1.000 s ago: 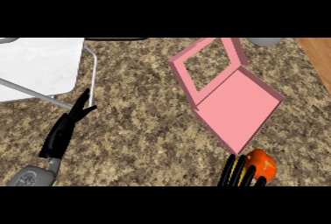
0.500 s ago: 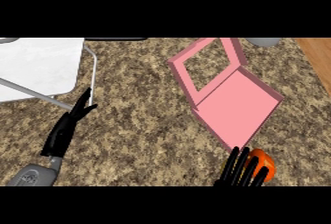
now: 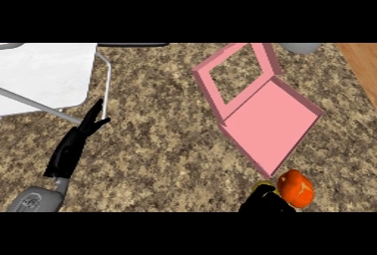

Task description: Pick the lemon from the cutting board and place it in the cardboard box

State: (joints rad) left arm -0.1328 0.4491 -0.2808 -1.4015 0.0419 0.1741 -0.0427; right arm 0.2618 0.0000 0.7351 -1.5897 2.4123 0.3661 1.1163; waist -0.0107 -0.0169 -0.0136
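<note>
A speckled brown stone counter [image 3: 169, 149] is seen from above. At 1 o'clock from the view's centre a pink box [image 3: 274, 124] is laid open, its flat panel spread toward 4 o'clock and its framed lid [image 3: 234, 79] raised toward 12 o'clock. An orange-red rounded fruit [image 3: 296, 188] is seen at 5 o'clock, just off the lower corner of the box and resting on the counter, not inside the box. No cutting board can be made out beneath it.

The right hand [image 3: 267, 201] is shown at the lower edge, at 5 o'clock, just left of the fruit and touching or nearly touching it. Only a dark mass is visible, so it cannot be told whether its fingers are open or curled.

The left hand [image 3: 77, 142] is set at 9 o'clock, fingers straight and pointed toward 1 o'clock, with nothing held. Its fingertips lie near the metal frame of a flat white board [image 3: 44, 74] occupying the 10 o'clock corner. A grey round object [image 3: 300, 48] is cut off at the top edge at 1 o'clock.
</note>
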